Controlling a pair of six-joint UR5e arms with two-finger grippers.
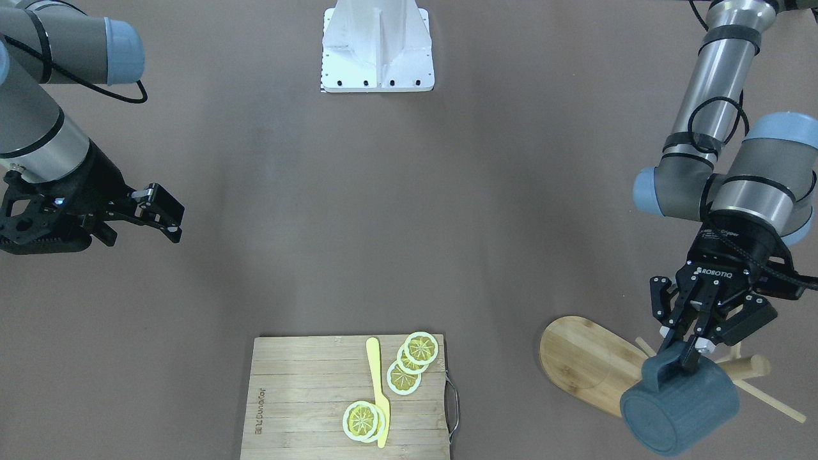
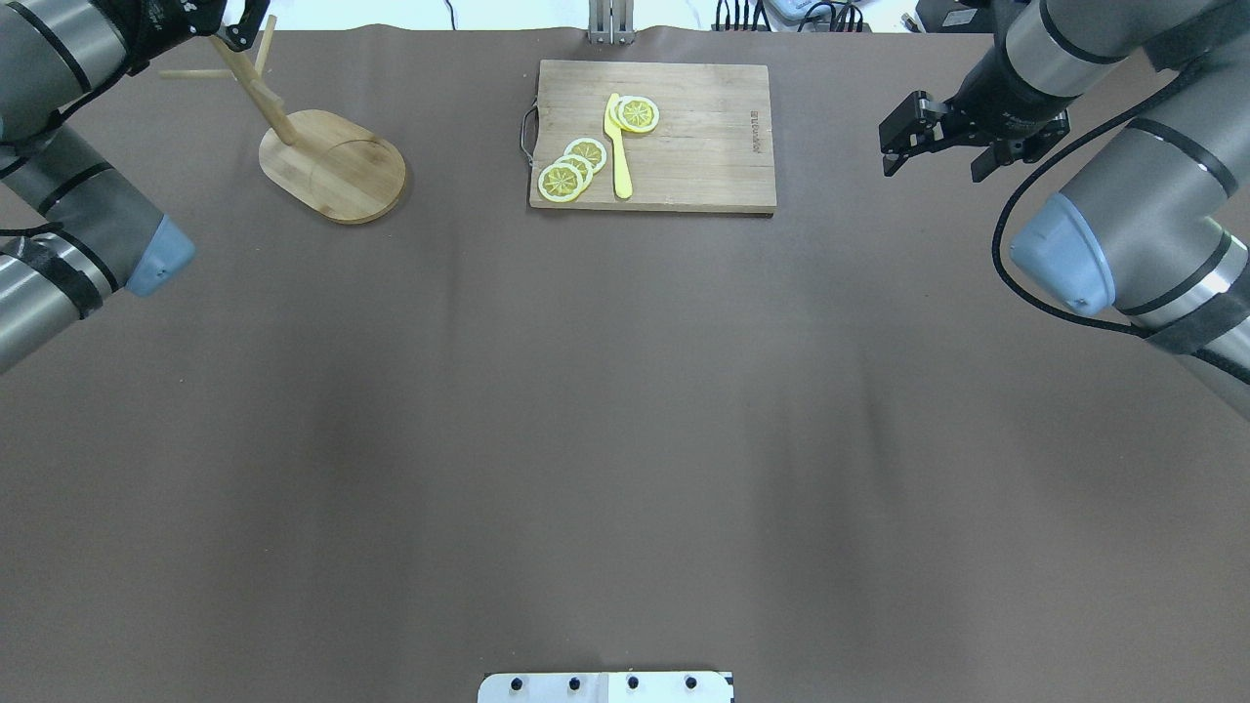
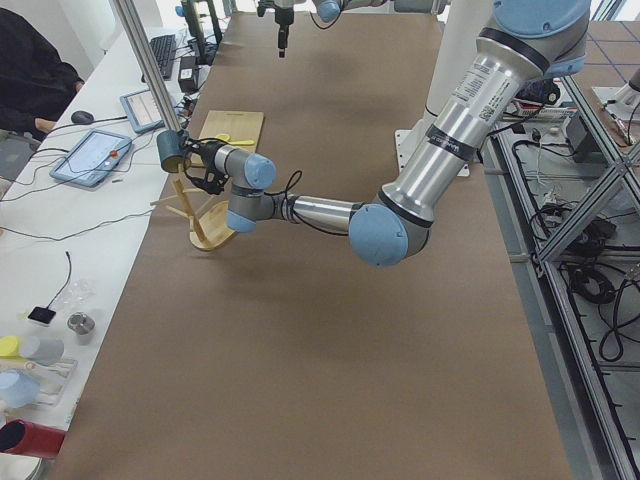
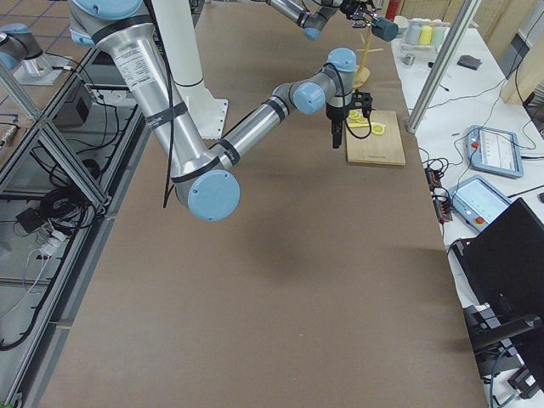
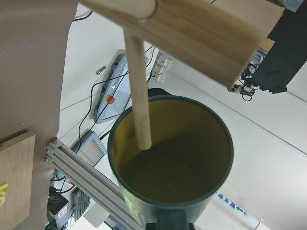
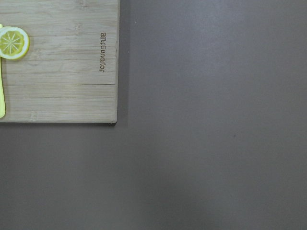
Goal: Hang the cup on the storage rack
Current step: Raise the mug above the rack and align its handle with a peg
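In the lower right of the front-facing view, the left pincer (image 1: 681,359) was pinched on the handle (image 1: 658,370) of the cup (image 1: 680,409). The slate-blue cup hung tipped on its side off the tabletop (image 1: 409,223), its closed bottom turned toward that camera. It sat directly beside the storage rack (image 1: 583,364), overlapping the right end of the oval base and the lower part of the post in that view. The rack's thin dowels stuck out to the right from behind the cup.

In the left wrist view the cup's open mouth faced the camera and filled the lower centre of the frame, yellowish inside. One peg (image 5: 136,91) ran down from the upper part of the frame, crossed the upper left of the rim and ended against the interior. Whether its tip was actually inside the cup could not be told.

The right pincer (image 1: 161,214) hovered at the left edge of the front-facing view with its fingers spread and nothing between them, well apart from the cup. At the bottom centre lay a cutting board (image 1: 300,396) carrying lemon slices (image 1: 422,348) and a yellow knife (image 1: 378,396).
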